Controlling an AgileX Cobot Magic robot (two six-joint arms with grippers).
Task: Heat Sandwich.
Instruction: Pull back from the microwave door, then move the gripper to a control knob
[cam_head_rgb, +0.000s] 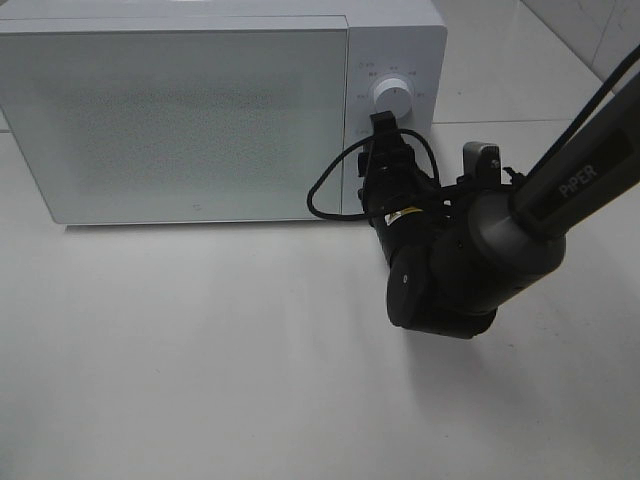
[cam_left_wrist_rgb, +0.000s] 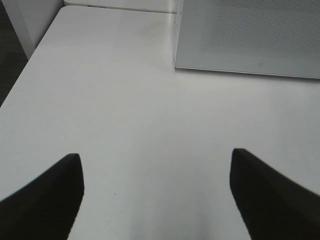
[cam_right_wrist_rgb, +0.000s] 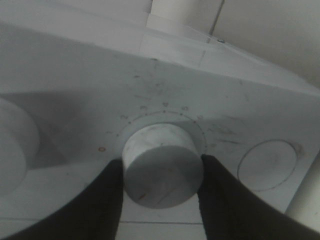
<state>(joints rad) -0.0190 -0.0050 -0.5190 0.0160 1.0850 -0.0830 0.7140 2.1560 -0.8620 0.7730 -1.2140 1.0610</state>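
The sandwich is out of view. The white microwave (cam_head_rgb: 180, 120) stands at the back of the table with its door closed. In the right wrist view my right gripper (cam_right_wrist_rgb: 162, 162) is shut on a round white timer knob (cam_right_wrist_rgb: 160, 175), one dark finger pressed against each side. Seen from above, that gripper (cam_head_rgb: 383, 135) sits at the control panel just below the upper knob (cam_head_rgb: 391, 97). My left gripper (cam_left_wrist_rgb: 155, 159) is open above bare table, short of the microwave's (cam_left_wrist_rgb: 250, 35) front corner, with nothing between its fingers.
A black cable (cam_head_rgb: 325, 190) loops from the right arm in front of the microwave. A second knob (cam_right_wrist_rgb: 15, 145) and a round button (cam_right_wrist_rgb: 267, 165) flank the gripped knob. The white table (cam_head_rgb: 200, 350) stretches in front; its edge (cam_left_wrist_rgb: 30, 55) shows in the left wrist view.
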